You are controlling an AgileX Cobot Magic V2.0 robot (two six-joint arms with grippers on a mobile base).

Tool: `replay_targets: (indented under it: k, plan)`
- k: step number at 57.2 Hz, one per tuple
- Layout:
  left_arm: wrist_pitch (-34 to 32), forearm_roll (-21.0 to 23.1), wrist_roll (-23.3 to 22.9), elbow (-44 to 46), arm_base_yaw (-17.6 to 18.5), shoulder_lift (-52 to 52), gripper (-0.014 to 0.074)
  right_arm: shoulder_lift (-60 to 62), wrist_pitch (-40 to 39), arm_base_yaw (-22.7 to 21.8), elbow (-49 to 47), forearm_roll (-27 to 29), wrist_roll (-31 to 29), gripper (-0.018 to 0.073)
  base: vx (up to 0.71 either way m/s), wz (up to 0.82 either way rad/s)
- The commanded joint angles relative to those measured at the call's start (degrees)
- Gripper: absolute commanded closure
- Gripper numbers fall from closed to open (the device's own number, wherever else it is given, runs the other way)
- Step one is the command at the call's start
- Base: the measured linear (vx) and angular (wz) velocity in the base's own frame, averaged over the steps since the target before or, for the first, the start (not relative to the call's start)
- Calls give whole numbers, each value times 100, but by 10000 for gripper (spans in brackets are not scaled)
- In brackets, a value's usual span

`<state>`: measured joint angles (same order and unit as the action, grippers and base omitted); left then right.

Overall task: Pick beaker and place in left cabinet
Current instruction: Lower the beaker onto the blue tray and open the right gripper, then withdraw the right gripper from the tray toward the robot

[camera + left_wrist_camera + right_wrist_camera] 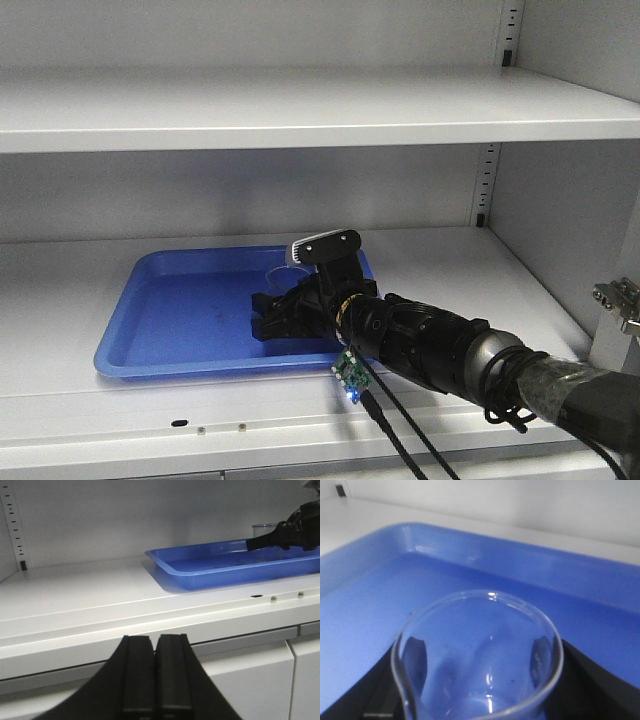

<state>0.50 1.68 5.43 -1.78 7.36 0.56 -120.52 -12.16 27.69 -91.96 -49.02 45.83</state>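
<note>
The beaker (480,655) stands upright in the blue tray (170,330), toward its back right corner, with the right gripper (285,312) around it, a dark finger (580,680) on each side of the glass; whether they press it or have yet to close I cannot tell. The tray sits on the wide open shelf (480,260), and the placing in the left cabinet (560,200) is still to come, with bare shelf all around and headroom below the upper shelf for backing out. The left gripper (155,675) waits low before the shelf's front edge, fingers pressed together, holding nothing.
</note>
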Motion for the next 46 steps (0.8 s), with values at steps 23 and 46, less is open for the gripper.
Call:
replay_targets:
  k: [23, 46]
  plan:
    - [-481, 42, -19, -93, 3, 103, 595, 315, -264, -12, -214, 68, -6, -74, 0, 0]
    - [-481, 42, -19, -93, 3, 103, 595, 786, -242, -12, -214, 51, -6, -129, 0, 0]
